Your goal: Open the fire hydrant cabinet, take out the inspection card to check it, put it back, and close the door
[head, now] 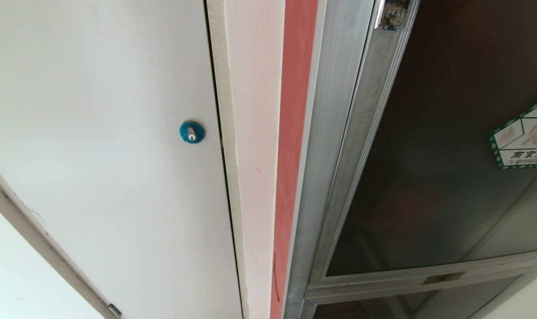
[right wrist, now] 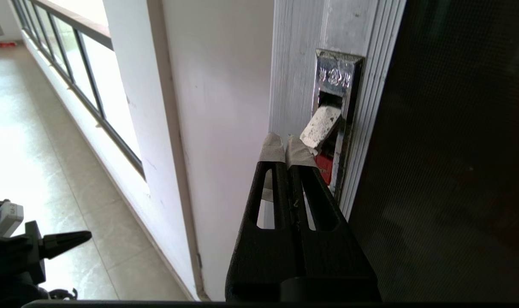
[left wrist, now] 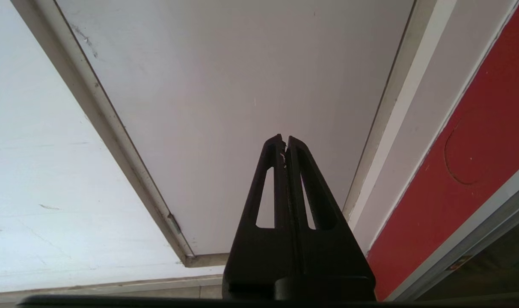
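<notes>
Right gripper [right wrist: 286, 143]: fingers pressed together, empty, tips just beside latch [right wrist: 333, 124] on door [right wrist: 447, 162]. Door seems shut, so opening is pending; card not visible. Left gripper [left wrist: 285, 143] closed, parked.

Sticker [head: 523, 138]: cut off by the head view's right edge; writing only partly legible.
Door [head: 450, 177]: interior obscured behind dark glass.
Latch [head: 393, 15]: cropped at the top edge.
Both arms: unseen in the head view.

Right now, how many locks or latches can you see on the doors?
2. A blue round lock on the plain white door; a metal latch in the door frame, by the shut right gripper.
</notes>
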